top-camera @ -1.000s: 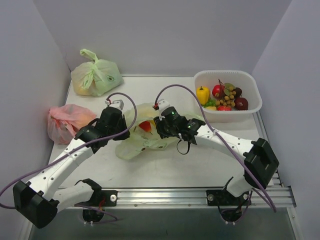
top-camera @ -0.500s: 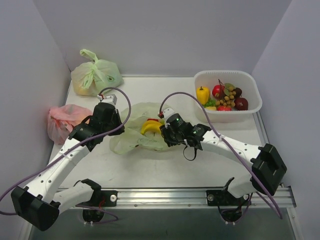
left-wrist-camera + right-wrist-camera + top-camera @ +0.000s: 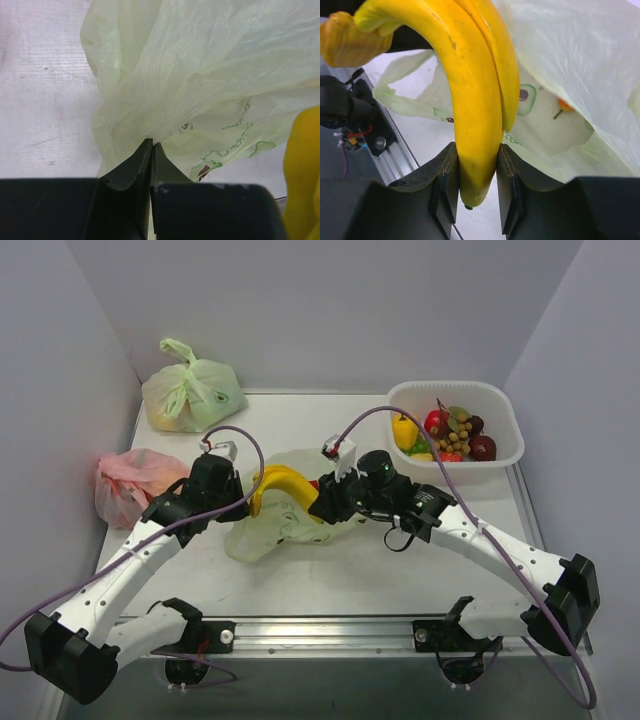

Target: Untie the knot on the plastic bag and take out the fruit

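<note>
Gripping the bananas [image 3: 475, 90] near one end, the right pincer [image 3: 476, 155] has both fingers pressed flat against the yellow skin. The bunch curves away from it toward the left arm, over the upper edge of the bag [image 3: 285, 528]. The bag lies slack and crumpled in the middle of the desk [image 3: 330, 420], between the two arms, with its pale film just behind the bananas in the right wrist view. A small orange-red shape shows through that film (too blurred to name). The left pincer [image 3: 151, 143] is closed to a thin slit on a pinch of the bag's film at its left side, and the film fans out from that point. The stem end of the bananas comes close to the left wrist, so the two arms crowd the same spot. At the far right stands a white tub [image 3: 510, 430] holding a yellow bell-like fruit [image 3: 405, 430], a berry cluster [image 3: 452, 437] and dark maroon fruits [image 3: 483, 447], well apart from the bag. A plump green bag [image 3: 192, 392] sits in the far left corner, and a pink bag [image 3: 135, 485] lies at the left edge beside the left arm.
</note>
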`<state>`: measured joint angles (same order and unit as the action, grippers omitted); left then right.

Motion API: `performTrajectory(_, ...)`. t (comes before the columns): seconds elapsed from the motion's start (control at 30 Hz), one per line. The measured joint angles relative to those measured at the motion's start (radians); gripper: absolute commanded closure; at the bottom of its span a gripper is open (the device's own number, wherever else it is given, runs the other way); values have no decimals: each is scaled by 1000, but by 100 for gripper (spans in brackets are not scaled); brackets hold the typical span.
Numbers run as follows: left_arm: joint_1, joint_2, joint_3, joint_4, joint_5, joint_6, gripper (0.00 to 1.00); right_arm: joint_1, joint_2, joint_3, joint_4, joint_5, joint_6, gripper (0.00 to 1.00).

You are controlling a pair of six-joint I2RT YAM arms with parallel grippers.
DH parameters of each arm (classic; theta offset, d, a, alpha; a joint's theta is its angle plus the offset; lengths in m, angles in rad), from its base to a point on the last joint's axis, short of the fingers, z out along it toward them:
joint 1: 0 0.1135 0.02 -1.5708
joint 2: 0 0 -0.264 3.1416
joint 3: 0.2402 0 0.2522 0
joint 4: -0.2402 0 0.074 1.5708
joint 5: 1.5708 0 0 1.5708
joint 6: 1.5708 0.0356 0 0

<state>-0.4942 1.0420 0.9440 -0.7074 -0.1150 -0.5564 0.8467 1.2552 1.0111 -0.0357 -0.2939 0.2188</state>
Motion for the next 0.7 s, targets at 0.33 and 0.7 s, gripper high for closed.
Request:
performTrajectory(0.33,1,-23,-10,5,34,0,100,-194,-65,107,-40,-76,34,100)
performTrajectory(0.7,1,-97,-86,16,93,-12,100,-607,-39,230,-103,378,34,100)
